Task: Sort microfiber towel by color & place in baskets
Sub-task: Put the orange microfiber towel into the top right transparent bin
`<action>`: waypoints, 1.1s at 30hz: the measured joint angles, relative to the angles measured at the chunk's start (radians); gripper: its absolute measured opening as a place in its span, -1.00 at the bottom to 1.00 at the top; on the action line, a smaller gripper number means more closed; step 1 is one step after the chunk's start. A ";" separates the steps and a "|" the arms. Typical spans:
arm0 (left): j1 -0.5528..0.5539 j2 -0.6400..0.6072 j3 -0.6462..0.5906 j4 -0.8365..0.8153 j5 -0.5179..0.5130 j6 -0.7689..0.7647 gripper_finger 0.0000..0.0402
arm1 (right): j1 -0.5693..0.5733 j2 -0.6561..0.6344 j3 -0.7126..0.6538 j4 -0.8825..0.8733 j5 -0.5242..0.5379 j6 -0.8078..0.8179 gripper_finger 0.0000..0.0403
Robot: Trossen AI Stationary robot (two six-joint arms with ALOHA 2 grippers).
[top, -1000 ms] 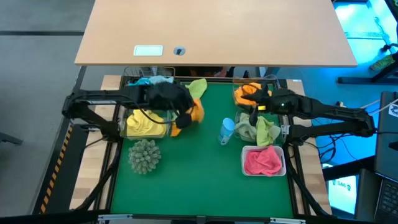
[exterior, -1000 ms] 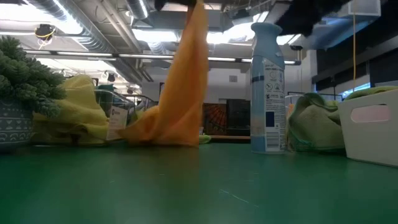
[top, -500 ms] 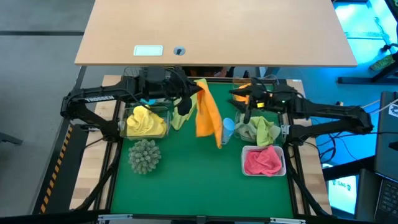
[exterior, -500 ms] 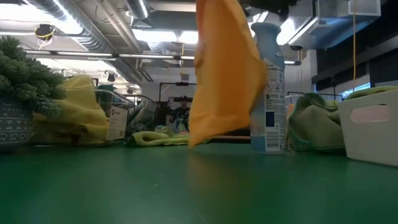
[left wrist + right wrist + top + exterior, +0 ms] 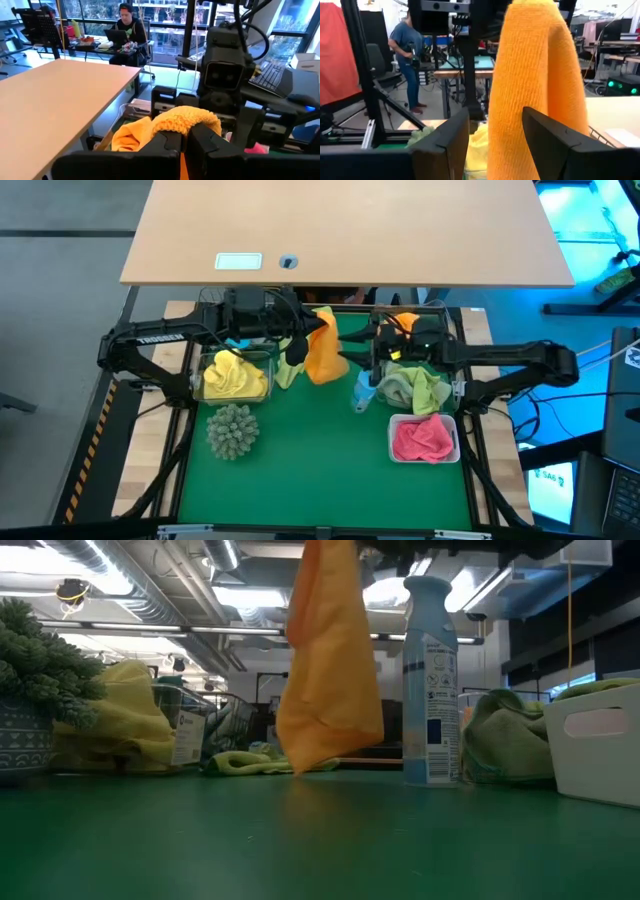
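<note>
An orange towel [image 5: 322, 356] hangs from my left gripper [image 5: 303, 342], which is shut on it above the table's far middle. The towel also shows in the low view [image 5: 328, 670]. My right gripper [image 5: 354, 360] is open beside the towel, level with it. Its two fingers [image 5: 451, 142] point at the hanging cloth [image 5: 535, 95]. A light-green towel [image 5: 290, 368] lies flat on the green mat under my left gripper. Five baskets hold towels: yellow [image 5: 235, 377], blue [image 5: 243, 310], orange [image 5: 403, 326], green [image 5: 414, 388] and pink [image 5: 424, 438]. My left gripper pinches the orange towel's bunched top [image 5: 186, 120] between its two shut fingers [image 5: 172, 145]. The towel hangs below the fingers, slack, with its lower end [image 5: 310, 755] clear of the mat. My right gripper: I cannot tell whether its open fingers touch the towel.
A light-blue spray bottle [image 5: 364, 390] stands upright right of the hanging towel, next to the green basket. A spiky grey-green ball [image 5: 233, 430] sits at the near left. A wooden desk [image 5: 340, 230] lies beyond the far edge. People are in the room behind.
My left gripper has risen and gone toward the table's far edge and right. The orange towel has been lifted clear of the mat, where its lower end lay, and has swung. My right gripper has gone toward the table's left, up to the towel.
</note>
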 joint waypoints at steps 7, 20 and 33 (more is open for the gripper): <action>-0.005 0.000 0.000 -0.002 0.000 0.000 -1.00 | 0.000 0.066 0.000 0.069 0.049 -0.002 -0.10; -0.020 0.000 0.000 -0.009 0.000 0.000 -1.00 | 0.000 0.069 0.000 0.170 0.133 -0.079 -0.10; -0.051 0.023 0.000 0.014 0.000 0.000 -1.00 | -0.001 0.069 0.000 0.174 0.133 -0.084 -0.11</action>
